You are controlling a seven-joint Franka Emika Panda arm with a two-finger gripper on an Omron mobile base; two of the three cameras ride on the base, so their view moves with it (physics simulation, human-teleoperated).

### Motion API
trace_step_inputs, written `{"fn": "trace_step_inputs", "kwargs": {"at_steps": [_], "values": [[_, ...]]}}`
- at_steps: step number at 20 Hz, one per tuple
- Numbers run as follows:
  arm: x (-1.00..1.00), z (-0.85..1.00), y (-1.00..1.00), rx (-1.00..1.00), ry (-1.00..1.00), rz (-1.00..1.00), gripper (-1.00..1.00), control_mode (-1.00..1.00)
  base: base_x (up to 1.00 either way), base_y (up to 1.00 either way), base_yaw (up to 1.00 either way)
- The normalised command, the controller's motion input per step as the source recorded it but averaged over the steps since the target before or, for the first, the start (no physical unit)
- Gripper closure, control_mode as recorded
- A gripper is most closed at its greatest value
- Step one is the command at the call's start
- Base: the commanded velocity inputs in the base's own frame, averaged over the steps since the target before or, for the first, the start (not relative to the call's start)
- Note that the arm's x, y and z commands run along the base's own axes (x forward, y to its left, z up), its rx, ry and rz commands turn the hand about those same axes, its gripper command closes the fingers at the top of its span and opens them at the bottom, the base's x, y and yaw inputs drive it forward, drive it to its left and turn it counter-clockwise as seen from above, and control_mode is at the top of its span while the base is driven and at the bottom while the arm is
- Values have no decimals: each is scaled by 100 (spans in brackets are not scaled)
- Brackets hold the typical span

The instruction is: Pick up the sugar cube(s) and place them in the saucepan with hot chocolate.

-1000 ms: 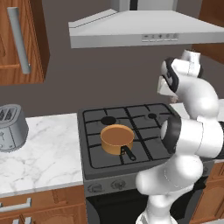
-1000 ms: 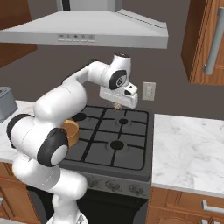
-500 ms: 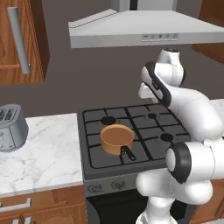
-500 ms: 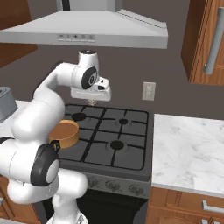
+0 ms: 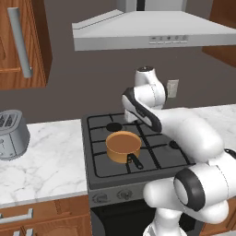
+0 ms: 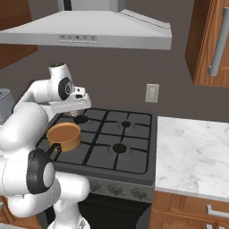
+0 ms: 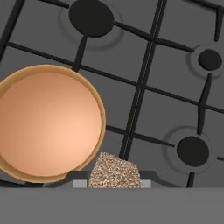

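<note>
The copper-orange saucepan [image 5: 123, 146] with its flat brown inside stands on the stove's front left burner, its black handle pointing toward the front; it is also in the right base view [image 6: 64, 136] and at the left of the hand view [image 7: 48, 122]. My gripper [image 6: 74, 108] hovers above the back left part of the stove, just behind and beside the pan. It is shut on a speckled brown-white sugar cube [image 7: 114, 171], which sits between the fingertips just outside the pan's rim.
The black gas stove [image 5: 152, 162] has dark grates and several burners. A range hood [image 5: 152, 32] hangs overhead. A silver toaster [image 5: 11, 133] stands on the marble counter at left. More marble counter [image 6: 192, 152] lies to the stove's right, with wooden cabinets above.
The arm has swung leftward across the stove, from above the back right burner to above the back left, beside the saucepan, with the cube still held.
</note>
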Motion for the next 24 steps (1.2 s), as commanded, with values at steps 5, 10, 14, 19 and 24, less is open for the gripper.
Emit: {"fn": "trace_step_inputs", "kwargs": {"at_steps": [5,10,14,19,24], "values": [[4,-10,18,0,23,2,100,-100,0,0,0],[24,-29,42,0,11,1,100,-100,0,0,0],[46,-45,36,0,2,0,100,-100,0,0,0],[33,-52,20,2,0,0,100,-100,0,0,0],[6,-48,20,8,0,0,100,-100,0,0,0]]}}
